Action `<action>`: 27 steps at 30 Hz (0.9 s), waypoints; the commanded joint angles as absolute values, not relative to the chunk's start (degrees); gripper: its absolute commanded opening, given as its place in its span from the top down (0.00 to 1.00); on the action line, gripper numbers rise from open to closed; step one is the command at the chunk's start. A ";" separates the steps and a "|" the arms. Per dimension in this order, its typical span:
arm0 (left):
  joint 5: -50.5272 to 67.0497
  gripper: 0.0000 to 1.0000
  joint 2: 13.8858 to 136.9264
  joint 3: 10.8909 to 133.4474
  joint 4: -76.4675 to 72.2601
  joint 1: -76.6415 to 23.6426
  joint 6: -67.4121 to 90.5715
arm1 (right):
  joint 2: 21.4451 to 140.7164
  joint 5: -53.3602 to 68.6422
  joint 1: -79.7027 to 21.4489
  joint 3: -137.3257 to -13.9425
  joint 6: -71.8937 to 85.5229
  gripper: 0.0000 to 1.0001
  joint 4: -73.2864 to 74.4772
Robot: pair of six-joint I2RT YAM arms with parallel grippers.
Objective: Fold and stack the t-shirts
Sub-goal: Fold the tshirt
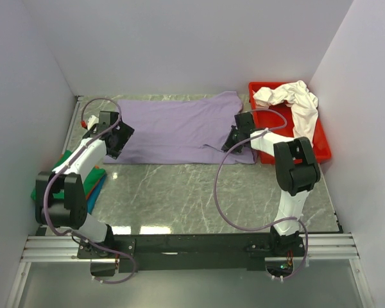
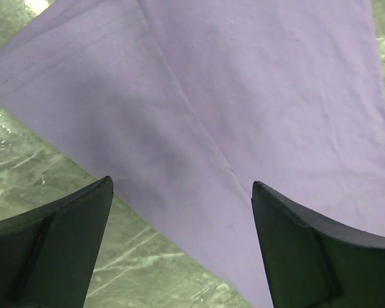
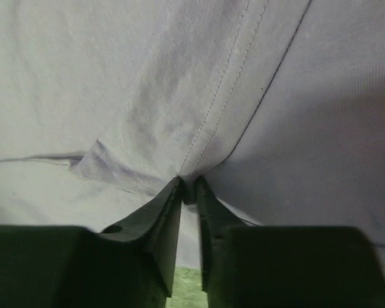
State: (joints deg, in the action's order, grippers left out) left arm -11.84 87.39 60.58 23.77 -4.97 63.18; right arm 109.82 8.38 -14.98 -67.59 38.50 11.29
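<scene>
The counter [image 1: 199, 192] has a grey-green marbled top. A lavender t-shirt [image 1: 173, 128] lies spread flat on it across the upper middle of the frame. A red tray [image 1: 322, 153] stands just beside the shirt, at upper right. At the left edge lies a pile of folded t-shirts [image 1: 97, 178] in green, blue and red-orange, partly hidden.

Left gripper [image 2: 181, 183] spread wide, right gripper [image 3: 188, 186] pinched together.

No writing, label, brand or number can be read, though fine print may be too small.
</scene>
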 commanded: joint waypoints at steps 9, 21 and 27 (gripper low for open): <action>-9.05 0.06 82.18 59.15 23.03 -7.56 61.00 | 112.58 7.30 -16.70 -77.33 39.55 0.97 13.09; -7.29 0.07 81.83 58.71 23.90 -8.44 59.68 | 122.07 6.59 -19.86 -95.16 36.74 0.99 19.42; -6.68 0.06 81.83 58.27 24.00 -8.44 59.06 | 127.61 5.98 -21.44 -103.87 34.28 0.98 22.41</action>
